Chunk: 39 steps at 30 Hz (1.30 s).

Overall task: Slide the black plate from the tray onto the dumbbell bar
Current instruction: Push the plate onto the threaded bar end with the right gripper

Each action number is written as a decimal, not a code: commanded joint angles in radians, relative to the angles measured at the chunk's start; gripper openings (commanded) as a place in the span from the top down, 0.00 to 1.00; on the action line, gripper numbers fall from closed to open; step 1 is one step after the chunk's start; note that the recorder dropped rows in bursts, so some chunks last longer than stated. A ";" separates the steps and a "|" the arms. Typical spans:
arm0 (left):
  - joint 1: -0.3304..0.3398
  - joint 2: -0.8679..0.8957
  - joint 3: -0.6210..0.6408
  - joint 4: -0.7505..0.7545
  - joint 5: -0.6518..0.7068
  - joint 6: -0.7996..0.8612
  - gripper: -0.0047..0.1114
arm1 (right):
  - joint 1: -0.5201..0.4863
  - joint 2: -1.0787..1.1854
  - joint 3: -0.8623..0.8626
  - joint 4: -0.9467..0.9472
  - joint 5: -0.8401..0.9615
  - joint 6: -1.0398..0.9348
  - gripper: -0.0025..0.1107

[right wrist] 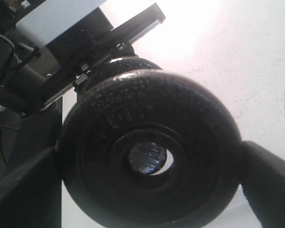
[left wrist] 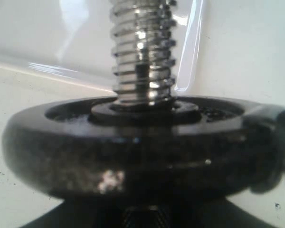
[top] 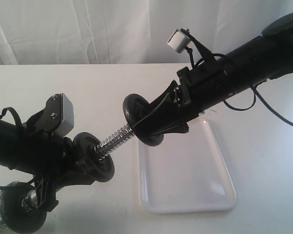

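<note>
My right gripper [top: 145,124] is shut on the black plate [top: 139,118], which it holds on edge in the air just left of the tray [top: 185,195]. In the right wrist view the plate [right wrist: 147,114] sits between the two fingers [right wrist: 23,190], and the bar's end face fills most of the centre hole. The dumbbell bar [top: 115,139] slants up towards the plate, its threaded tip at the plate's face. My left gripper [top: 53,183] is shut on the bar's middle. Threads [left wrist: 142,52] rise from another black disc [left wrist: 142,137] that hides the left jaws.
Two more black discs ride on the bar: one [top: 94,157] just beyond my left gripper, one [top: 18,208] at the lower end. The white tray has nothing in it. White curtain behind the table; a cable [top: 278,114] trails from the right arm.
</note>
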<state>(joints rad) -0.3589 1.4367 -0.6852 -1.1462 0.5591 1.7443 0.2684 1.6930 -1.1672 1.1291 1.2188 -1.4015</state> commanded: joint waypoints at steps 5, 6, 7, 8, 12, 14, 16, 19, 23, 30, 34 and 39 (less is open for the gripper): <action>-0.003 -0.031 -0.021 -0.137 0.126 0.017 0.96 | 0.002 0.051 -0.009 0.131 0.002 -0.043 0.98; -0.003 -0.031 -0.021 -0.137 0.125 0.019 0.96 | 0.002 0.053 -0.009 0.137 0.002 -0.045 0.98; -0.003 -0.031 -0.021 -0.139 0.125 0.021 0.96 | 0.002 0.053 -0.009 0.138 0.002 -0.045 0.98; -0.003 -0.031 -0.021 -0.143 0.125 0.023 0.96 | 0.002 0.058 -0.009 0.138 0.002 -0.045 0.98; -0.003 -0.031 -0.021 -0.153 0.125 0.033 0.96 | 0.002 0.062 -0.009 0.135 0.002 -0.041 0.98; -0.003 -0.031 -0.021 -0.153 0.127 0.035 0.96 | 0.002 0.062 -0.009 0.135 0.002 -0.041 0.98; -0.003 -0.031 -0.021 -0.153 0.127 0.035 0.96 | 0.004 0.062 -0.009 0.135 0.002 -0.041 0.98; -0.003 -0.031 -0.021 -0.153 0.127 0.035 0.96 | 0.004 0.062 -0.009 0.131 0.002 -0.041 0.98; -0.003 -0.031 -0.021 -0.153 0.127 0.035 0.96 | 0.006 0.062 -0.009 0.128 0.002 -0.033 0.98; -0.003 -0.031 -0.021 -0.153 0.133 0.039 0.96 | 0.048 0.062 -0.009 0.108 0.002 -0.027 0.98; -0.003 -0.031 -0.021 -0.163 0.133 0.043 0.96 | 0.071 0.062 -0.009 0.108 0.002 -0.025 0.98; -0.003 -0.031 -0.021 -0.170 0.133 0.054 0.96 | 0.070 0.062 -0.009 0.108 0.002 -0.032 0.98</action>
<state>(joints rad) -0.3511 1.4470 -0.6767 -1.1521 0.5445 1.7680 0.3189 1.7599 -1.1672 1.1608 1.1991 -1.4241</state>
